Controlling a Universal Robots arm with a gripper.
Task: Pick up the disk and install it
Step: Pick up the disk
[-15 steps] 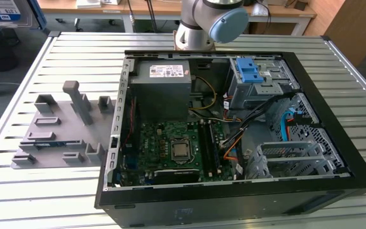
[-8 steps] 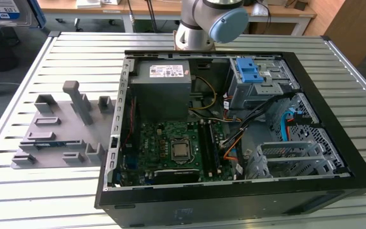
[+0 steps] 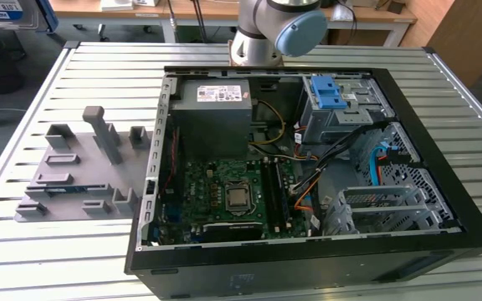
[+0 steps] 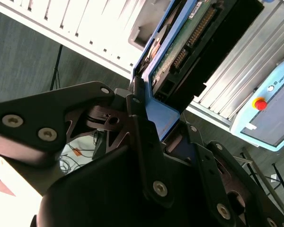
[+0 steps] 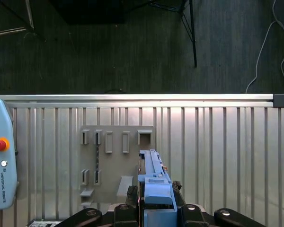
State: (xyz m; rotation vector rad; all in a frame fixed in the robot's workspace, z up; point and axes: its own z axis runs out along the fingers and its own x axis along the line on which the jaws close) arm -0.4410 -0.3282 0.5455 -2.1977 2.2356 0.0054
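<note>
In both wrist views my gripper (image 4: 161, 120) (image 5: 155, 195) is shut on the disk (image 4: 191, 35) (image 5: 153, 172), its black fingers (image 4: 142, 127) clamping the blue carrier bracket. The second wrist view shows the drive's green circuit board and connector side. In the first wrist view the disk hangs edge-on, high above the grey slotted fixture (image 5: 116, 158) on the ribbed metal table (image 5: 217, 151). At the top left corner of the exterior view, a white-and-blue labelled drive with a blue edge (image 3: 7, 15) shows, well away from the open computer case (image 3: 442, 125).
The open case holds a motherboard (image 3: 228, 194), a grey power-supply box (image 3: 211, 110) and a metal drive cage with a blue latch (image 3: 329, 94). The grey fixture (image 3: 82, 169) lies on the exterior view's left. A teach pendant (image 5: 0, 158) rests at the table's edge.
</note>
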